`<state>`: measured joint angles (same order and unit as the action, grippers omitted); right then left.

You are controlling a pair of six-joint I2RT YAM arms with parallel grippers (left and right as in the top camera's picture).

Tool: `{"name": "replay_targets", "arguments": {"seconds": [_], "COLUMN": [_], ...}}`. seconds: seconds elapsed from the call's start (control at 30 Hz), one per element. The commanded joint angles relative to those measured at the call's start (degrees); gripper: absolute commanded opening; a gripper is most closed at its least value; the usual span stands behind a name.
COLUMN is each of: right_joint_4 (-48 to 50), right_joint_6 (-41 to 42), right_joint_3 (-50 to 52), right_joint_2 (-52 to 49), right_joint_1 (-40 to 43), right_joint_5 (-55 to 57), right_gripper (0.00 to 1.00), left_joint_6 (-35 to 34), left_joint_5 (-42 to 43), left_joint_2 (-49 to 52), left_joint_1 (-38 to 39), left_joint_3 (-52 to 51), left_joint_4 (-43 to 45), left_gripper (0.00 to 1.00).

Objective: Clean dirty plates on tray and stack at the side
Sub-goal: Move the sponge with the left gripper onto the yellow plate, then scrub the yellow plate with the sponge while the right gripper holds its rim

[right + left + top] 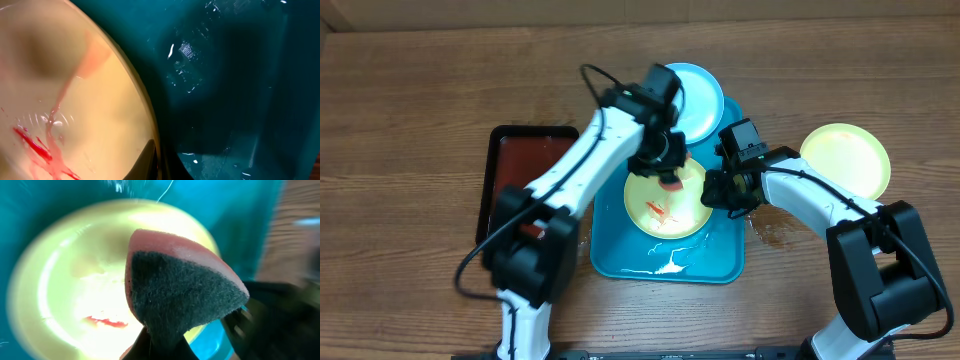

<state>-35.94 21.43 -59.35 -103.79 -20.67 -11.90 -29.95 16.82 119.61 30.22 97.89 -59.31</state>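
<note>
Lower your left gripper (667, 172), clenched on the sponge (185, 295), straight down: the smeared plate (660, 215) lies directly beneath (right gripper (714, 188) pinches its rim).

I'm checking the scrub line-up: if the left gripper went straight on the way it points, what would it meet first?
The sponge pinched in the left gripper leads, and it would likely land on the yellow plate in the turquoise tray, near the red smear; depth is unclear.

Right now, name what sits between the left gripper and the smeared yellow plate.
A pink sponge with a dark scouring face, pinched in the left gripper over the plate; the left wrist view shows it.
</note>
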Motion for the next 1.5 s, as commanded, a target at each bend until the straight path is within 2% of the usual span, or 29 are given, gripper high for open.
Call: {"name": "replay_targets", "arguments": {"seconds": [0.0,0.2,0.27,0.4,0.5,0.6,0.77,0.9,1.07,1.23,1.33,1.47], "right_joint_4": [-0.52,-0.13,-0.26,-0.28,-0.39,-0.98,-4.11,-4.15,-3.23,-3.34,-3.3,-3.15], "right_joint_6": [1.66,2.84,2.84,3.3,7.61,15.54,22.49,20.46,11.45,11.47,11.58,11.76], "right_joint_3": [0.57,0.57,0.57,0.57,0.57,0.57,0.57,0.35,0.13,0.13,0.13,0.13], "right_joint_2": [-1.79,-1.79,-1.79,-1.79,-1.79,-1.79,-1.77,-1.77,-1.66,-1.66,-1.66,-1.66], "right_joint_1": [-0.24,-0.24,-0.24,-0.24,-0.2,-0.13,-0.09,-0.11,-0.26,-0.24,-0.24,-0.24], "right_joint_5": [-0.2,0.02,0.02,0.2,1.6,4.68,8.5,8.11,4.09,4.11,4.11,4.11], "right_gripper": [0.04,0.04,0.04,0.04,0.04,0.04,0.04,0.04,0.04,0.04,0.04,0.04], "left_joint_6": [-8.5,-8.76,-7.61,-7.3,-7.28,-5.53,-1.81,-1.68,-0.7,-3.28,-3.5,-3.8], "left_joint_5": [0.02,4.61,3.54,-4.83,-7.48,-9.53,-2.78,-0.72,-0.55,-0.33,-2.49,-9.84], "left_joint_2": [5.33,11.82,12.55,12.57,12.57,12.57,12.57,12.57,12.83,13.2,13.2,13.11], "left_joint_1": [0.63,1.09,0.81,-0.66,-2.23,-3.52,-3.78,-2.21,2.25,6.64,6.93,5.11], "left_joint_3": [0.63,0.63,0.63,1.68,3.19,4.37,5.38,5.77,5.77,5.7,5.7,5.73], "left_joint_4": [0.61,3.13,1.9,-3.96,-6.6,-7.48,-7.02,-5.44,-3.04,-5.7,-7.63,-10.82], "left_gripper": [0.04,0.04,0.04,0.04,0.04,0.04,0.04,0.04,0.04,0.04,0.04,0.04]}}
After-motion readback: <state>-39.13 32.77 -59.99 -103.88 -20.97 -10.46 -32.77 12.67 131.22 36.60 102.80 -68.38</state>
